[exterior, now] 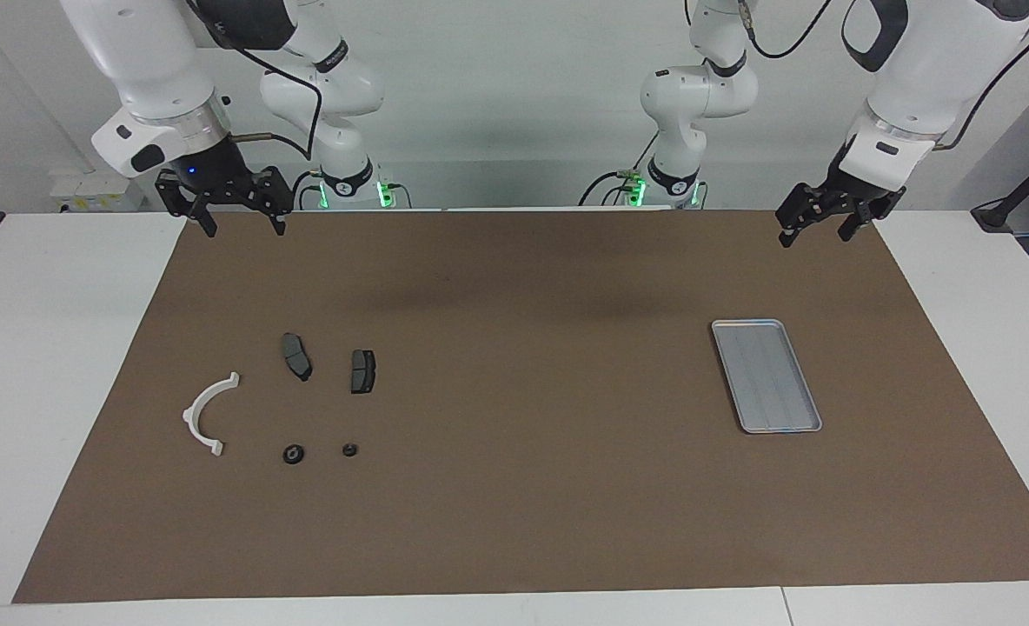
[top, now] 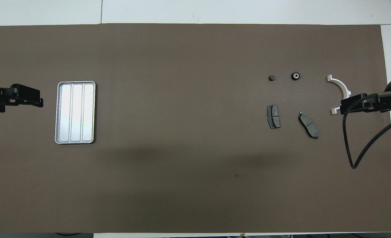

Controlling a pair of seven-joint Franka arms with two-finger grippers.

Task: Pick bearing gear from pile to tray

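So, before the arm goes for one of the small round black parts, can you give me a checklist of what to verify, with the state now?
1. Tray holds nothing: ok.
2. Two small round black parts lie separate on the mat, the larger one and the smaller one, touching nothing: ok.
3. Brake pads and white bracket lie apart from the round parts: ok.
4. Right gripper is raised at the mat's edge on the pile's end, fingers open, holding nothing: ok.
5. Left gripper waits raised at the tray's end, holding nothing: ok.
6. Which round part is the bearing gear: cannot tell.
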